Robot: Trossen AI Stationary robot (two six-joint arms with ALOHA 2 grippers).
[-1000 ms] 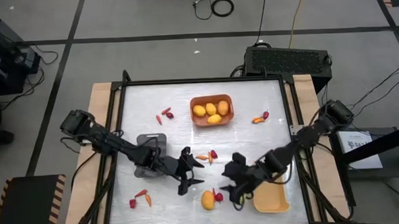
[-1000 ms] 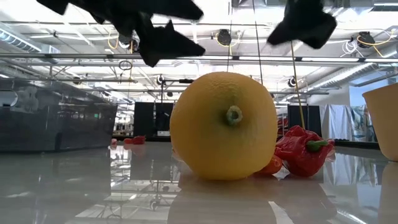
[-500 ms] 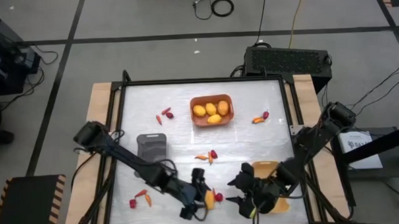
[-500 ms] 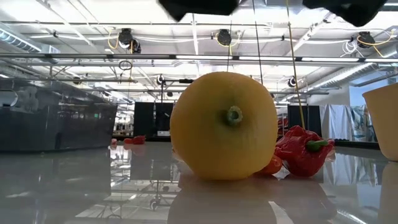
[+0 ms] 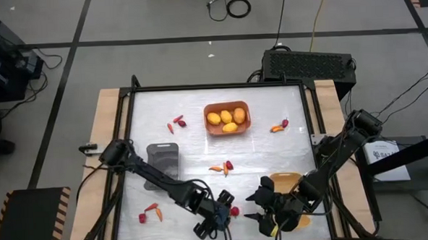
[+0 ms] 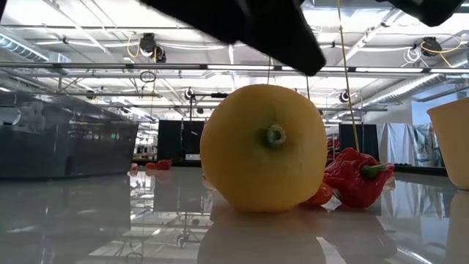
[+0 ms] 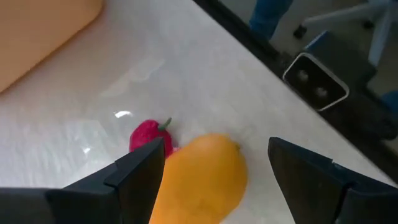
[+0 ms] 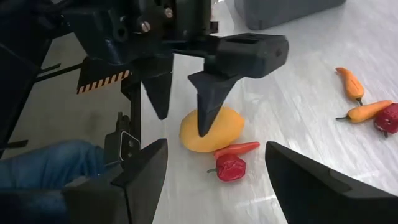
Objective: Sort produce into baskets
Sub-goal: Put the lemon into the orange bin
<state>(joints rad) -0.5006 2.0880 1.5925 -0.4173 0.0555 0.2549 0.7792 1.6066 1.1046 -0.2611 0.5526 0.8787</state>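
Observation:
A yellow-orange round fruit (image 7: 199, 180) lies on the white table near its front edge, with a red berry (image 8: 230, 168) and a red chili (image 8: 239, 149) beside it. My left gripper (image 5: 217, 217) hangs open just over the fruit, tilted down, one finger (image 8: 208, 106) on each side of it. My right gripper (image 5: 260, 208) hovers open to its right, at the yellow basket (image 5: 285, 179). The orange basket (image 5: 207, 110) at the far middle holds four fruits. The dark grey basket (image 5: 163, 157) stands left of centre.
Chili and berry pieces lie in small groups: near left (image 5: 153, 209), far left (image 5: 176, 123), far right (image 5: 279, 126) and centre (image 5: 222, 167). A black box (image 5: 309, 61) stands behind the table. A person's blue-clad leg (image 8: 56, 165) shows beyond the near edge.
My left gripper has swung from the table's centre toward the near edge, rolling and tipping downward, and now stands over the fruit, still open. My right gripper has drifted toward the near right, to the yellow basket. The fruit has not moved.

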